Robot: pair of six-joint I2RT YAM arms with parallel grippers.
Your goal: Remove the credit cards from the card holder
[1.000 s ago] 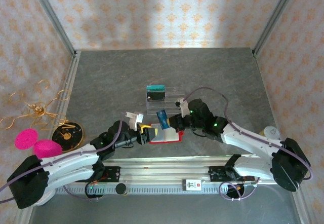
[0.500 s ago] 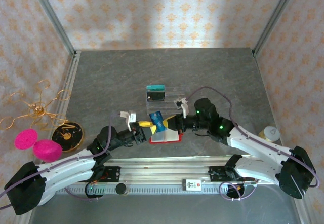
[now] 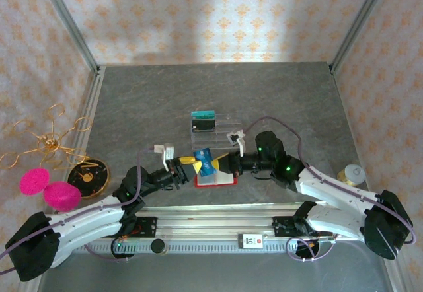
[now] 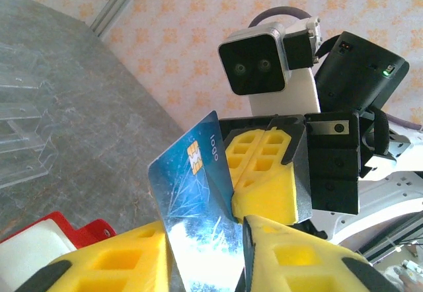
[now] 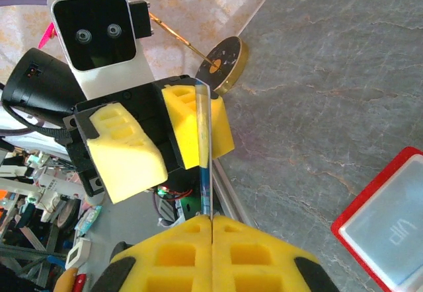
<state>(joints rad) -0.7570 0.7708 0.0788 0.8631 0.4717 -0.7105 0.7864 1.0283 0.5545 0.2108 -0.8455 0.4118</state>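
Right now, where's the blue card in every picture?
Top external: blue card mid-table, between the two arms.
Left wrist: blue card centre, tilted, face showing.
Right wrist: blue card centre, a thin edge-on strip.
Shared landmark: red card holder.

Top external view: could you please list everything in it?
blue credit card: one, blue, raised between the grippers
card holder: one, red, on the table
clear tray: one, behind the holder
teal card: one, in the tray
black card: one, in the tray
wire ornament: one, gold, far left
disc: one, black-gold, left edge
pink round things: two, far left
pale round thing: one, right edge
left gripper: yellow, at the card
right gripper: yellow, shut on the card
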